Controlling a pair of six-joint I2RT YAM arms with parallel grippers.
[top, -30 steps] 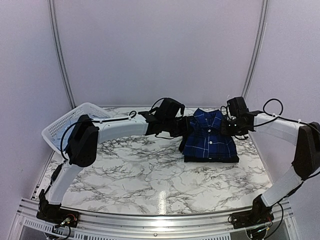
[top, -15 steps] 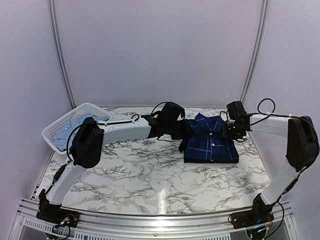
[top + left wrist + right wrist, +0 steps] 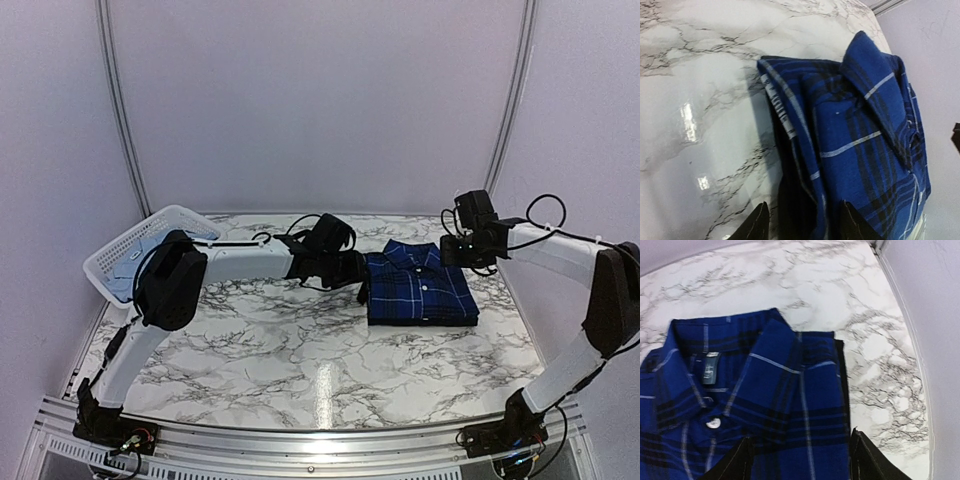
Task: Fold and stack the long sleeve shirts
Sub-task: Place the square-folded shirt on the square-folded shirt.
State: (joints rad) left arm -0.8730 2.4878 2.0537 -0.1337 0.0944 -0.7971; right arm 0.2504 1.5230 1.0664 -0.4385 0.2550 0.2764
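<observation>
Royal-blue-and-navy plaid button-up cloth shirt [image 3: 418, 288] folded flat, collar up, pointing away from the arms' bases. Lies stacked on folded plain black shirt [image 3: 792, 200], whose edge peeks out.

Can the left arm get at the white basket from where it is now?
Probably yes. The white basket sits open-topped beside that arm's elbow, nothing over it, and the left hand is open by the plaid shirt, so it could fold back freely.

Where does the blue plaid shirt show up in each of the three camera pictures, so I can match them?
Top external: the plaid shirt lies folded right of centre, towards the far side of the marble table.
Left wrist: the plaid shirt fills the right half, seen from its side edge.
Right wrist: the plaid shirt fills the lower left.
Shared landmark: its collar, visible in all three.
</observation>
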